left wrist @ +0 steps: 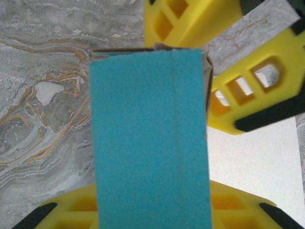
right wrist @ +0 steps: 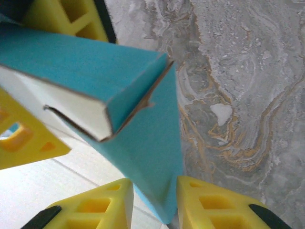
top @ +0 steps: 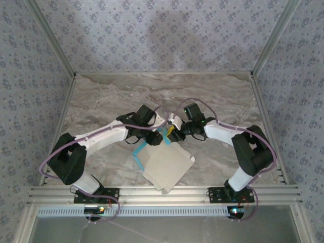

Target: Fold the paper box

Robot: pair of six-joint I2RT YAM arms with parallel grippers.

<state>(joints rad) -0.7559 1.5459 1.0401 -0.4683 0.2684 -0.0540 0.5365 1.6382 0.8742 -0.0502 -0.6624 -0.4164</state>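
The paper box lies partly folded near the table's front, its pale beige panel facing up and a blue strip raised along its left side. My two grippers meet over its far edge. The left gripper is closing on an upright blue wall, which stands between its yellow fingers. The right gripper is part open around the corner of a blue flap, where the folded walls meet and show a beige inner face. The right gripper's yellow fingers sit just beyond the wall in the left wrist view.
The marbled table is walled by patterned panels at the back and both sides. An aluminium rail runs along the near edge, where both arm bases are bolted. Open tabletop lies behind the grippers.
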